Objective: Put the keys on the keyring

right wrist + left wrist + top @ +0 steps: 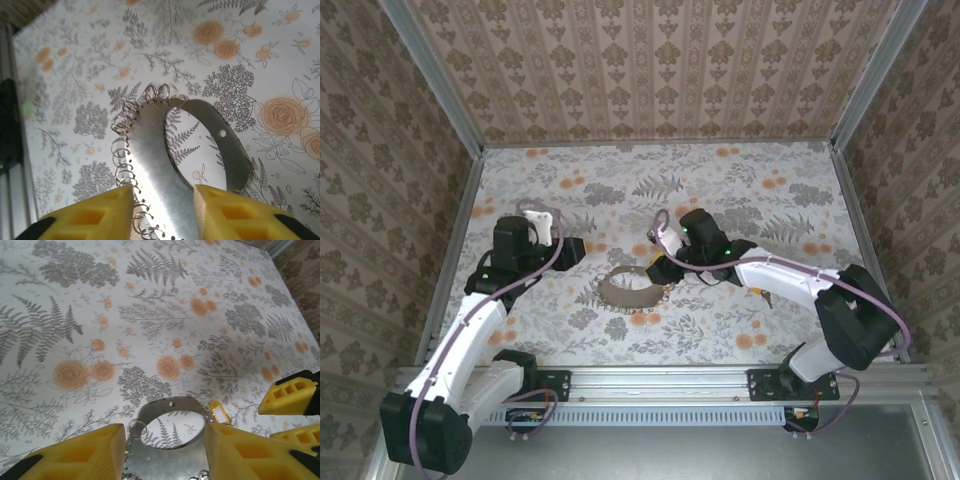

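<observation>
Left gripper (pixel 165 440) hovers well above the floral-print table (pixel 740 190), its two yellow fingers (pixel 85 455) spread apart with the near part of the keyring (pixel 170 405) lying below them. The pads do not press on the metal but stand clear above it, so it has no hold.

From above, the keyring (pixel 625 290) lies near the middle of the table, between the two arms. It is a grey-brown band curved into a loop. The left gripper (pixel 575 250) stands at its upper left and the right gripper (pixel 658 268) at its upper right edge.

Seen from the right wrist, the right gripper (pixel 164 192) likewise has its fingers (pixel 235 215) parted, with the flat silver strip of the keyring (pixel 220 135) lying on the table below them. There is no contact with the strip.

Small wire rings (pixel 125 120) line the strip's outer edge, and a hole is punched through the band. In the left wrist view a small yellow piece (pixel 218 411) sits at the loop's right end, just beside the left gripper's right finger. The right gripper (pixel 295 415) shows at the frame's right edge, near the loop.
</observation>
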`<state>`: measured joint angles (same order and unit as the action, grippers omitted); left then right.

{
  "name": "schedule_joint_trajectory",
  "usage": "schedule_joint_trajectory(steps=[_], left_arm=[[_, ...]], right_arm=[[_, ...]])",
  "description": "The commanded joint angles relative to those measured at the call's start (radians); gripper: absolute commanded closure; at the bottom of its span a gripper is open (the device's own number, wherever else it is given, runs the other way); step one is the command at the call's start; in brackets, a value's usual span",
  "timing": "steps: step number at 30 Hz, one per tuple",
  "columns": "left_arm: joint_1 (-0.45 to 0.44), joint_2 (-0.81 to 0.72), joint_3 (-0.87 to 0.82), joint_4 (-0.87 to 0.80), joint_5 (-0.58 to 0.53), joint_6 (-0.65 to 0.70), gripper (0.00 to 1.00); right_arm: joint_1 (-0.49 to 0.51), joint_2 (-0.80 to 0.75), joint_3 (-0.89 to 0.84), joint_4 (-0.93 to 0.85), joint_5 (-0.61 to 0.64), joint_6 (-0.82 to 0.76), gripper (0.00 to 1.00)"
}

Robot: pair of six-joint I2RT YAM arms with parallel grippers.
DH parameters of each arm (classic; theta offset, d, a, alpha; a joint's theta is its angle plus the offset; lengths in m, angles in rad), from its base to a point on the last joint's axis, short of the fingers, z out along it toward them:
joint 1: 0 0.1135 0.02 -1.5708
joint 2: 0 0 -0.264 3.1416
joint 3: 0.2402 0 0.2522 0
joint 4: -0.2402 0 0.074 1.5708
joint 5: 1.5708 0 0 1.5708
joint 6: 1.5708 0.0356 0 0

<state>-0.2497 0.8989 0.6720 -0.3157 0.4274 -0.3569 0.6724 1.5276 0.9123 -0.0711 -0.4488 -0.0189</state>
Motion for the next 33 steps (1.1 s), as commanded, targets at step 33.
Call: schedule_joint_trajectory(steps=[33], left_arm=[[0.058, 0.035, -0.046, 0.022, 0.021, -0.022, 0.52]], right_arm=[[0.083, 0.162, 0.174, -0.469, 0.289, 0.008, 0.60]])
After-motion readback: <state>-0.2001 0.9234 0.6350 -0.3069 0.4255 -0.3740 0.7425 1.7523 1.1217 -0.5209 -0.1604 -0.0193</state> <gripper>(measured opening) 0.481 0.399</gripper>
